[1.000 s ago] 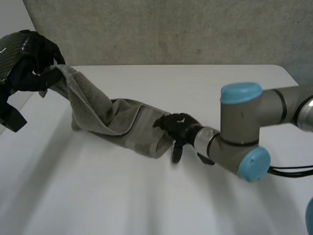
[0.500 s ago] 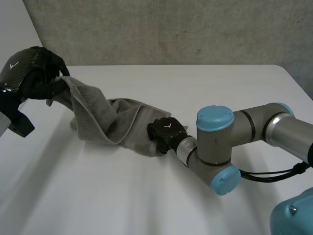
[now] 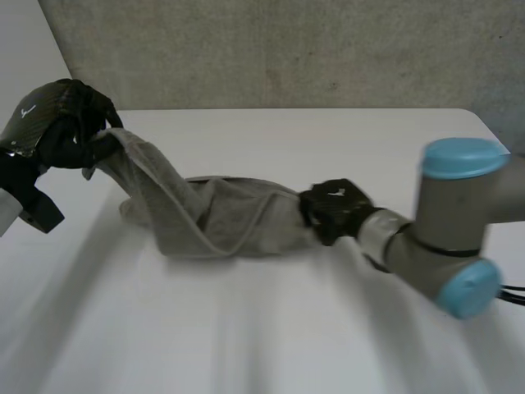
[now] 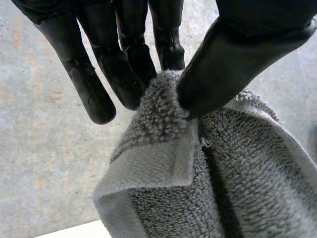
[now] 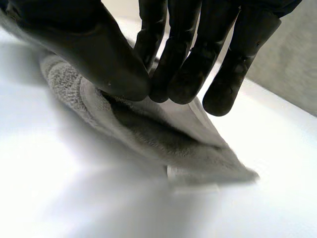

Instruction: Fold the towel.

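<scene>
The right hand [image 3: 335,209] has drawn its end of the towel [image 3: 221,217] outward — it and the left hand [image 3: 59,123] each pinch an end; stretched out, not yet folded.

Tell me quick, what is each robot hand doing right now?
Left robot hand: closed, pinching the towel at its raised end.
Right robot hand: closed, pinching the towel's other end.
</scene>
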Available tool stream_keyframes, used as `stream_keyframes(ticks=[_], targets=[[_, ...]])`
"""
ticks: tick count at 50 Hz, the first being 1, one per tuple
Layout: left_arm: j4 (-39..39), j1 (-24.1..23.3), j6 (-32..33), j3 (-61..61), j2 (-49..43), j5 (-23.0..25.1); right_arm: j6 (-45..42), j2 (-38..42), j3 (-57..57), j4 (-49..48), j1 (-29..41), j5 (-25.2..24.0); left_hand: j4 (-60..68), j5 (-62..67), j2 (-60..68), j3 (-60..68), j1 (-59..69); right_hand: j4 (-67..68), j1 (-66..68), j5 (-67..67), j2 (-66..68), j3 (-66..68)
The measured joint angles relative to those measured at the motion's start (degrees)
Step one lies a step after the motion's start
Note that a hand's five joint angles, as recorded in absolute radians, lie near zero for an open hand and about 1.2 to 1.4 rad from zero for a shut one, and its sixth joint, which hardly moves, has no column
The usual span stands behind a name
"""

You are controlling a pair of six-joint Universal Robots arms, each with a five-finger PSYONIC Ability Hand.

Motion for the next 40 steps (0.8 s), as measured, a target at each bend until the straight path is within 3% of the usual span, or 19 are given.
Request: stream_keyframes(ticks=[11,18,22,30,40], targets=[[-0.1,-3.5,-1.9,-1.6,0.1,0.0,-18.4,-8.0,11.4,8.8,-15.8,-6.5,0.0,0.0,0.0,0.0,0.0,-2.8,-2.6,-3.0,-2.4,-2.5],[0.2,-4.8,-1.6,-2.5,-0.6,0.1,-23.5,-10.1,12.1,13.3,-19.2,-8.8,0.0,0.0,0.0,0.0,0.0,-58.7,-57.8,-61.1,-58.5,-58.3],[0.4,-5.0,-1.4,-2.3,-1.3,0.1,-21.6,-10.3,10.7,13.4,-19.0,-9.0,0.0,0.0,0.0,0.0,0.0,-62.0,-61.9,-63.8,-61.5,-61.9],[0.5,-4.8,-1.2,-1.5,-2.8,0.2,-8.7,-7.9,2.3,12.0,-15.8,-8.5,0.0,0.0,0.0,0.0,0.0,-62.0,-62.1,-63.8,-61.5,-61.9],[0.4,-3.9,-1.5,-1.5,-2.3,0.3,-0.1,6.0,-13.7,11.1,-9.2,-4.4,0.0,0.0,0.0,0.0,0.0,-62.0,-62.3,-63.8,-61.5,-62.0]])
